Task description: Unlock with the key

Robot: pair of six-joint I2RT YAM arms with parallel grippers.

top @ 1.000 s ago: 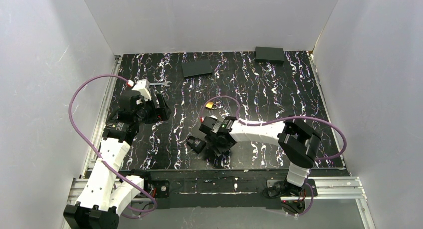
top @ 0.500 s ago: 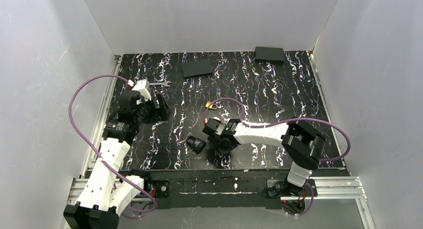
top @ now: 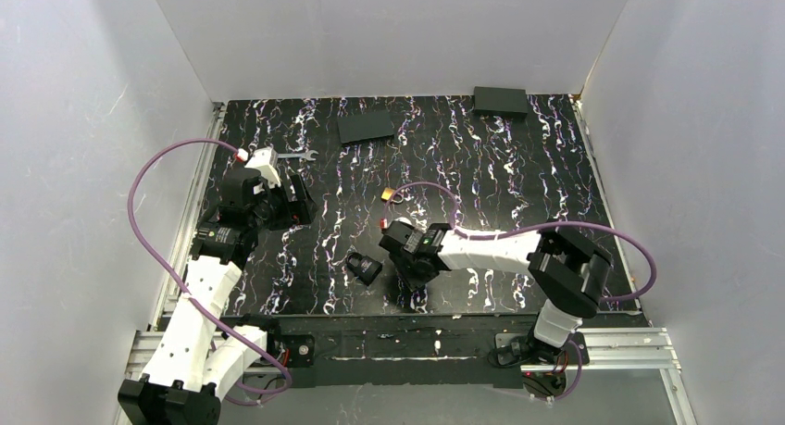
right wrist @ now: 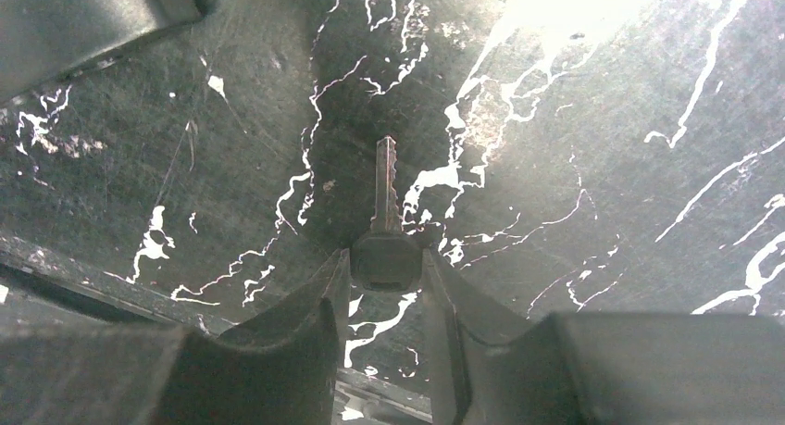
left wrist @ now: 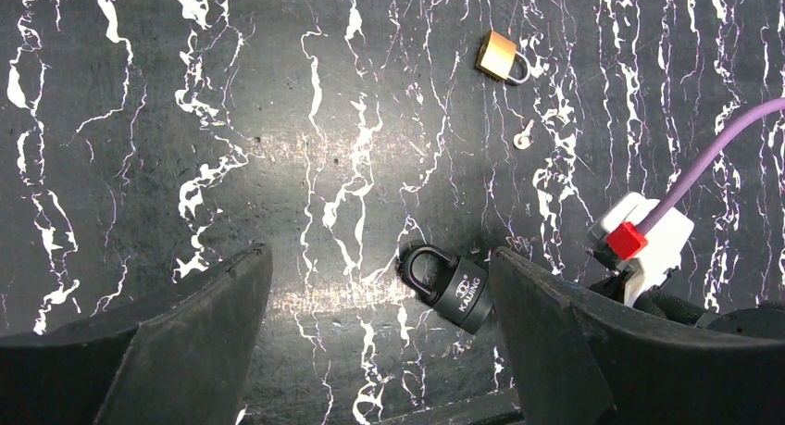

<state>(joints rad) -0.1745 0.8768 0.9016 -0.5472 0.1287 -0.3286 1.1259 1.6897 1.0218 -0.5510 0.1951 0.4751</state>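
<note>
Right now your right hand (right wrist: 385, 258) sits low over the desk (top: 518, 166), just to the right of the black padlock (top: 364, 268) in the top view. The key (right wrist: 387, 212) lies flat on the desk there, its black head between the two fingers and its blade pointing away from the wrist camera. The fingers stand hard against the head on either side; you cannot tell whether they pinch it yet.

Left of the padlock and a little beyond it, your left hand (left wrist: 380, 254) hangs above the desk, fingers spread wide and empty. Beyond the padlock lies a small brass padlock (top: 391, 194), with a tiny pale metal piece (left wrist: 524, 136) between the two. The purple cable (top: 422, 184) arcs just past the brass one. Farther off to the left is a flat silver wrench (top: 296, 155), and farthest are two flat dark blocks (top: 367, 127) (top: 501, 102).

Since a second ago your right arm's elbow and wrist have shifted slightly right and toward the near edge. The left arm and both padlocks lie as before.

The desk is black, veined white and purple. The black padlock is stubby, with white lettering and a looped shackle. The key's blade is thin, silvery and toothed.
</note>
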